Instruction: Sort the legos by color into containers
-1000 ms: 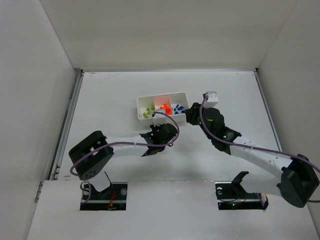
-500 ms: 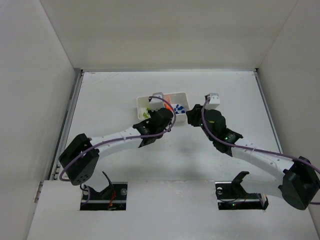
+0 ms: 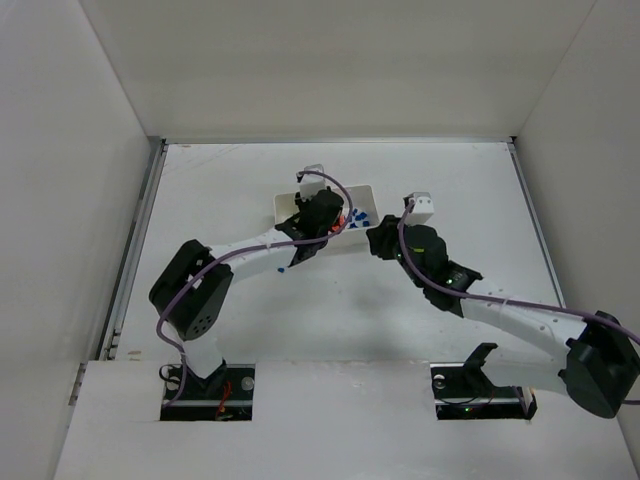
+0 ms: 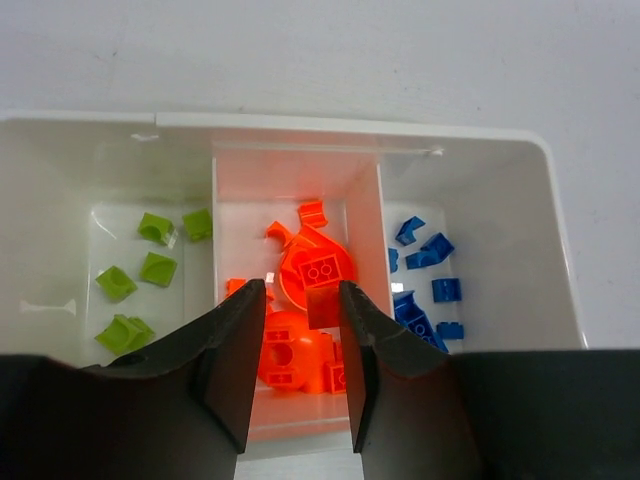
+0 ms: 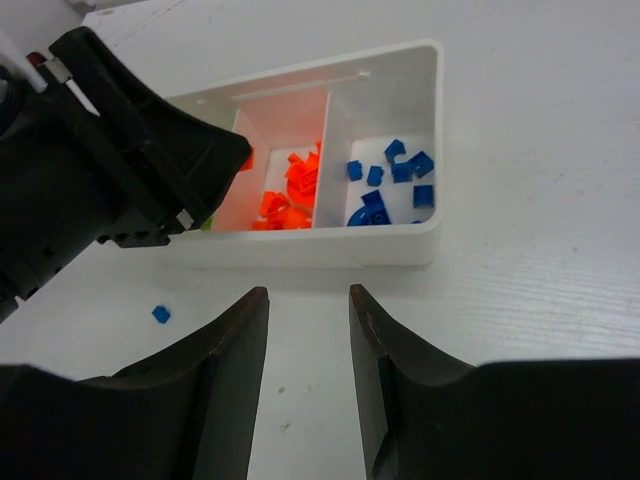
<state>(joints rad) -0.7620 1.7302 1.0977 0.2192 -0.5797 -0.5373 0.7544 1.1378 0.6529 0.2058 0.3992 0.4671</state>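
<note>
The white tray [image 4: 300, 123] has three compartments: lime green legos [image 4: 118, 283] on the left, orange legos [image 4: 318, 268] in the middle, blue legos [image 4: 446, 290] on the right. My left gripper [image 4: 302, 290] is open above the orange compartment. A small orange brick [image 4: 322, 308] is between the jaws, against the right finger only. My right gripper [image 5: 300, 292] is open and empty over the table, just in front of the tray [image 5: 330, 245]. One loose blue brick [image 5: 160, 314] lies on the table in front of the tray, also in the top view [image 3: 283, 268].
In the top view the left wrist [image 3: 320, 212] covers most of the tray [image 3: 283, 205], and the right gripper [image 3: 380, 240] is to the tray's right front. White walls enclose the table on three sides.
My left gripper has moved forward from the tray's near side to over its middle compartment. My right gripper has drawn back slightly from the tray's right end.
</note>
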